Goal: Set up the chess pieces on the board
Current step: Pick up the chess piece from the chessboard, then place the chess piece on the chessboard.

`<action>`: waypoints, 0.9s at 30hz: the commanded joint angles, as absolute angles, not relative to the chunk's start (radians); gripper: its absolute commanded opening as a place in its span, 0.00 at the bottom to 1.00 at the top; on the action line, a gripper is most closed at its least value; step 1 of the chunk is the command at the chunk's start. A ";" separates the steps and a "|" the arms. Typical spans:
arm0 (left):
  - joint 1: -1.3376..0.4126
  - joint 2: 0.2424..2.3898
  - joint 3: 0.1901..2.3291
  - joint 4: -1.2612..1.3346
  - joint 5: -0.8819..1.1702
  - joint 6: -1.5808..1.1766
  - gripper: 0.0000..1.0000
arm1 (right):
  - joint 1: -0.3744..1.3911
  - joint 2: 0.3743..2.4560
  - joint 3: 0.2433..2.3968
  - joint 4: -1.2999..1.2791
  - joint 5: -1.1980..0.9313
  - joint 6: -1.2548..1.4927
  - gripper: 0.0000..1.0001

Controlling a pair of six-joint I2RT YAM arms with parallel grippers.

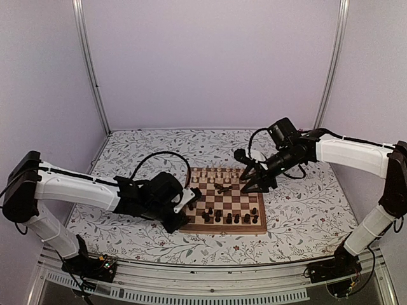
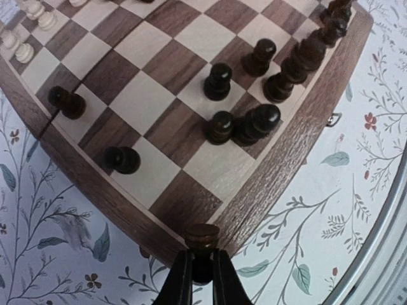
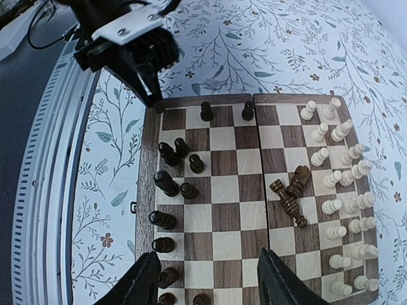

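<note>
Chess pieces part-placed; left gripper pinches dark piece at board corner. Next, probably lift to its square. Right gripper spread.

Legible text, labels, brands, numbers, signs: none can be read in any view.
</note>
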State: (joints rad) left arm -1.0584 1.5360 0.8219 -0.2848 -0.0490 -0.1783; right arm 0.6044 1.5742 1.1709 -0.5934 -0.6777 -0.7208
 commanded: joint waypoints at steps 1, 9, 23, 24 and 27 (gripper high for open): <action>-0.960 1.451 0.910 -0.325 0.124 -0.127 0.06 | 0.686 1.580 1.240 -0.642 -0.533 -0.813 0.55; -0.880 1.472 1.118 -0.395 0.388 -0.099 0.09 | 0.847 1.557 1.281 -0.564 -0.320 -0.883 0.58; -0.879 1.605 1.294 -0.463 0.552 -0.118 0.09 | 1.000 1.593 1.339 -0.505 -0.090 -0.946 0.57; -0.878 1.608 1.296 -0.463 0.556 -0.118 0.09 | 1.007 1.591 1.336 -0.505 -0.083 -0.952 0.56; -0.879 1.617 1.300 -0.464 0.561 -0.121 0.10 | 1.024 1.587 1.328 -0.505 -0.062 -0.970 0.52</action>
State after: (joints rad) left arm -0.8848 1.6020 1.2709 -0.4454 0.5274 -0.1204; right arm 0.9977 1.5795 1.3285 -0.5282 -0.1188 -0.9375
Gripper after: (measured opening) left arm 0.101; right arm 0.540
